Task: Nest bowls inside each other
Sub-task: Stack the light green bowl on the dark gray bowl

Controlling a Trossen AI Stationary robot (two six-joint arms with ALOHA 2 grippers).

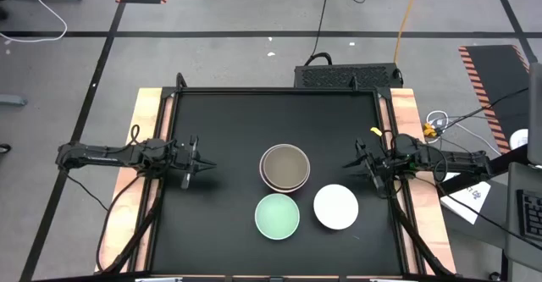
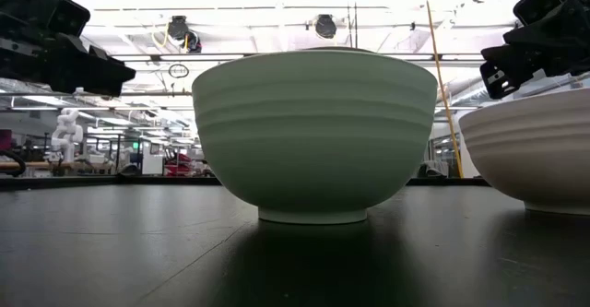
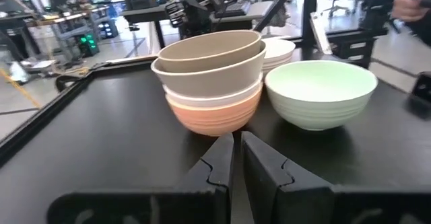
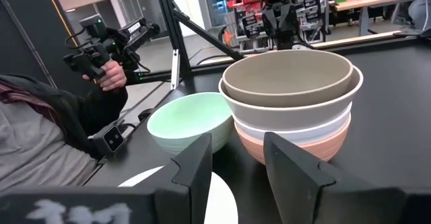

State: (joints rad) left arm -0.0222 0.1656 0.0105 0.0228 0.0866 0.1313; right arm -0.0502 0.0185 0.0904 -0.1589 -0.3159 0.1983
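Three groups of bowls sit on the black table (image 1: 220,129). Nearest the front edge are a single green bowl (image 1: 277,215) and, just to its right, a single white bowl (image 1: 336,207). Behind and between them stands one stack (image 1: 284,167). From above only its top two rims show. The left wrist view shows four nested: salmon bowl (image 3: 214,116) at the bottom, a white one (image 3: 215,95), beige bowl (image 3: 212,72), then a darker inner bowl (image 3: 209,49). The left gripper (image 1: 201,165) hovers at the table's left, fingers pressed almost together, holding nothing. The right gripper (image 1: 352,165) hovers at the right, fingers spread, empty. Beyond the table, the right wrist view shows a person's hand (image 4: 111,74) holding a device.
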